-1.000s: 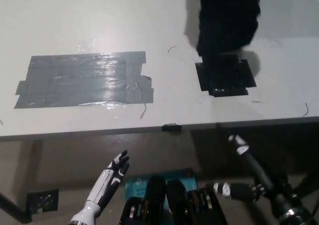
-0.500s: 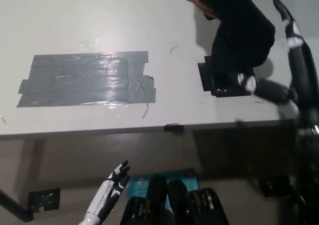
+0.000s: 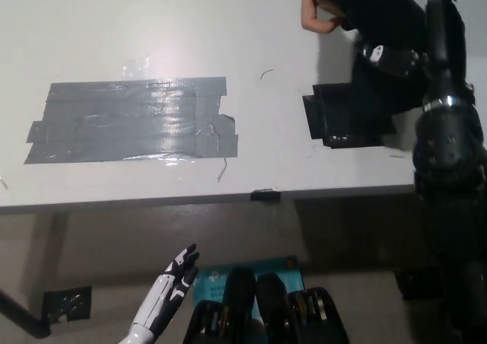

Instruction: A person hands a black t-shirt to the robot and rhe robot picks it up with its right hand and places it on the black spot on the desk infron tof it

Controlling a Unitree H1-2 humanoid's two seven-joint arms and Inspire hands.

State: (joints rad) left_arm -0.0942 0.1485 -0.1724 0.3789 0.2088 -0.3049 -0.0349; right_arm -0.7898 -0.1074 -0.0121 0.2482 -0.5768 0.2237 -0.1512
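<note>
1. The black t-shirt [image 3: 380,24] hangs in a dark bunch at the far right of the desk [image 3: 152,24], held up by a person's hand [image 3: 316,13] at the top edge; its lower part droops toward the black spot [image 3: 331,116].
2. The black right hand [image 3: 384,58] is up against the cloth, black on black, so I cannot tell whether its fingers are closed on it or apart.
3. To do this step well, the right hand should gather a thick fold of cloth, not a loose edge, and close firmly before the person lets go.
4. The black spot lies just below the shirt, so a short, straight lowering should do.
5. The grey tape patch [image 3: 129,122] sits well to the left and is not the target.
6. The white left hand [image 3: 171,279] rests low at the near left, below the desk edge, fingers apart and holding nothing.
</note>
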